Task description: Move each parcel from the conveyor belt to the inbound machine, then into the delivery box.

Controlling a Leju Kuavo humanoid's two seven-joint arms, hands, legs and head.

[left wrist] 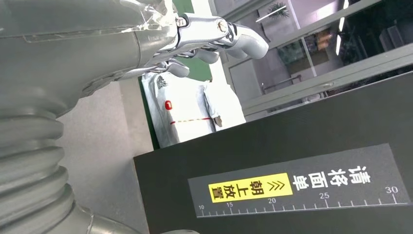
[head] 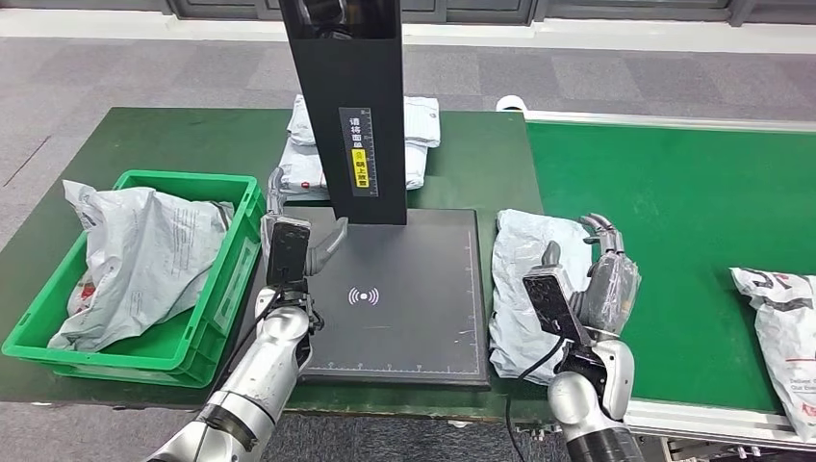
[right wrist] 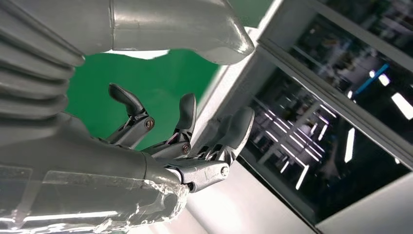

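Observation:
A grey parcel (head: 524, 279) lies flat at the left end of the green conveyor belt (head: 674, 212), just right of the black inbound machine's scan plate (head: 404, 308). My right hand (head: 601, 279) hovers at the parcel's right side, fingers apart and empty; the right wrist view shows its fingers (right wrist: 185, 141) spread over the green belt. My left hand (head: 289, 241) is raised over the plate's left edge, open and holding nothing. The green delivery box (head: 183, 180) stands to the left with a grey parcel (head: 144, 260) in it.
Another parcel (head: 784, 327) lies on the belt at the far right. Two more white parcels (head: 308, 154) sit behind the machine's black post (head: 351, 106), also seen as white parcels (left wrist: 190, 107) past the post (left wrist: 292, 170) in the left wrist view.

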